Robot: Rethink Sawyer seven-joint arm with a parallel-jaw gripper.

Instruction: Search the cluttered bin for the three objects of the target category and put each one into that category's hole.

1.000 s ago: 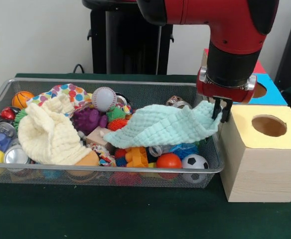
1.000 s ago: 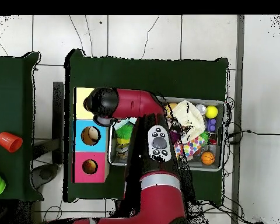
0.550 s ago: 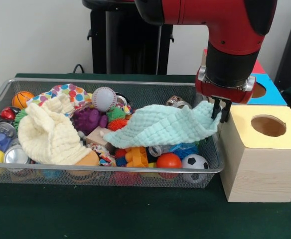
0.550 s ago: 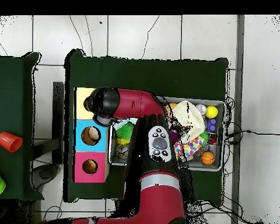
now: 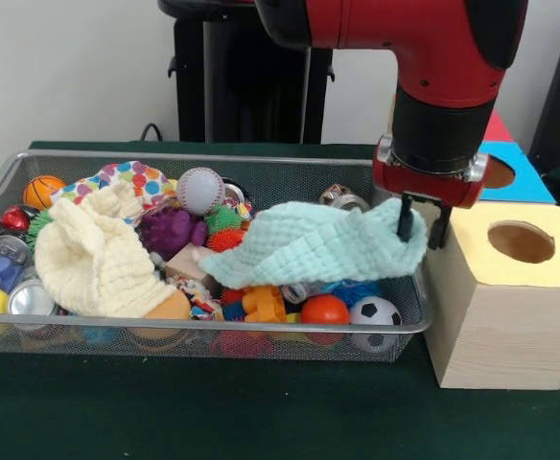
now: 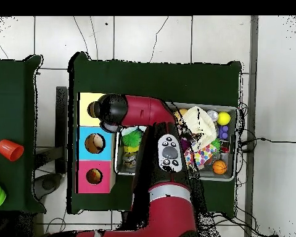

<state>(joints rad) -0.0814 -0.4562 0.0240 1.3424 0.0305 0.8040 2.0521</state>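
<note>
At bin's right end: I see the gripper, fingers spread apart.
Cloth: pale green waffle-weave cloth drapes over the wire-mesh bin, touching one finger.

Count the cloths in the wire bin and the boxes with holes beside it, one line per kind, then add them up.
Cloths: 3 (cream cloth, mint cloth, polka-dot cloth)
Boxes with holes: 3 (yellow box, blue box, pink box)
Total: 6
</note>
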